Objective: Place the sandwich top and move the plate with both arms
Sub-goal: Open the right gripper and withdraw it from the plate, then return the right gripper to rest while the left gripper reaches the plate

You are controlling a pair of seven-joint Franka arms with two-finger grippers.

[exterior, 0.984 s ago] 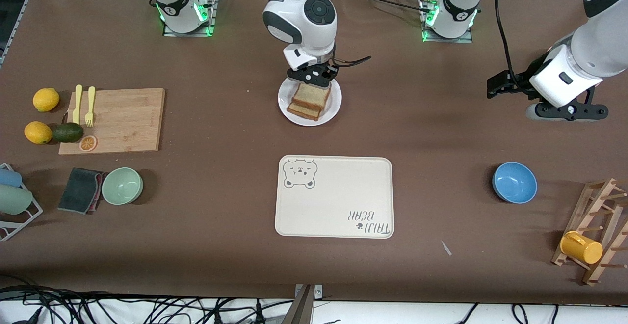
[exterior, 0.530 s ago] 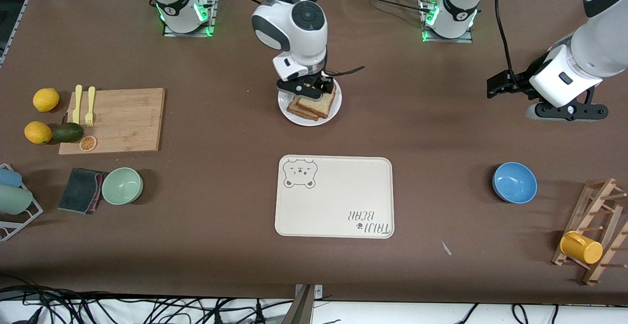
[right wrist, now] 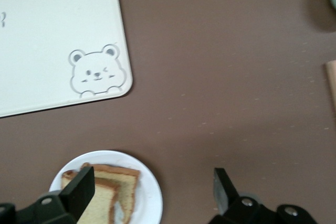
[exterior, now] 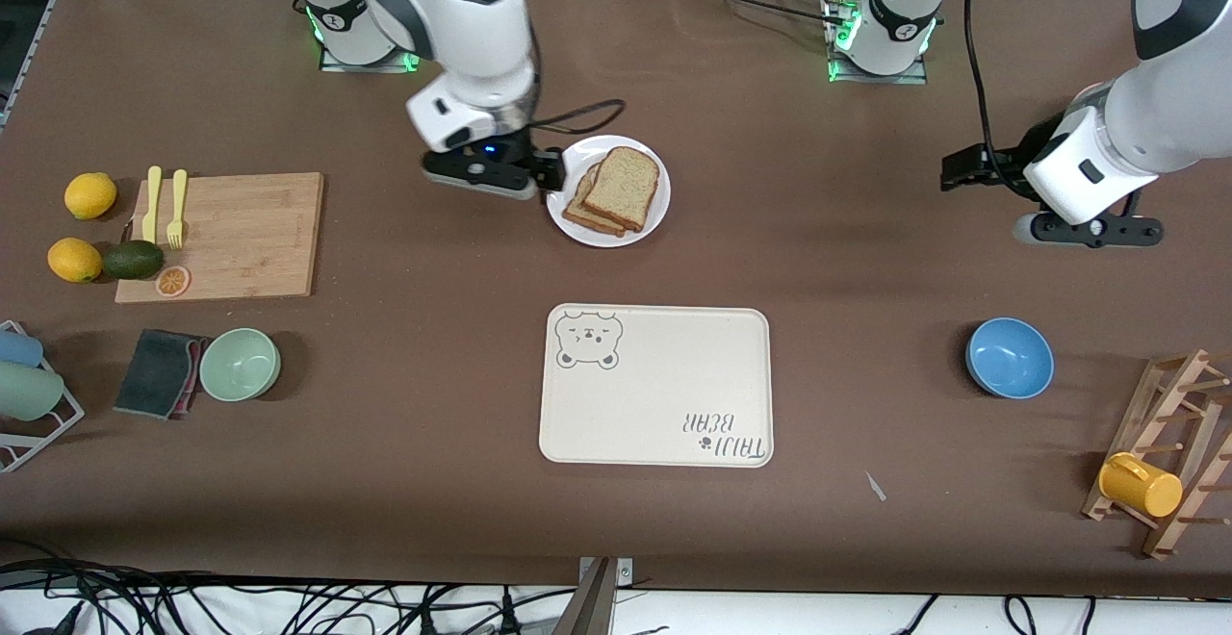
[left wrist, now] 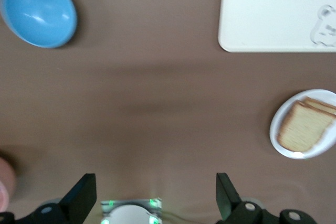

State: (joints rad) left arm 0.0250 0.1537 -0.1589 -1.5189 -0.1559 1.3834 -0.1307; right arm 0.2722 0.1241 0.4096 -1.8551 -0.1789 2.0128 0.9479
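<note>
The bread slice point(exterior: 624, 188) lies flat on a second slice on the plate point(exterior: 654, 216), upper centre. Its rounded end points up-right. The tray point(exterior: 664, 394) lies below. The right tool point(exterior: 553, 173), fingers apart and empty, is beside the plate. The left tool point(exterior: 962, 171), fingers apart, waits over bare worktop point(exterior: 818, 260) at the right.

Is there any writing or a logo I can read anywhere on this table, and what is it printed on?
"TAIJI BEAR": on the cream rectangular tray, in the corner nearest the front camera, upside down in that view, with a small paw mark beside it.
No other text is readable; the bear drawing in the tray's other corner carries no words.
</note>
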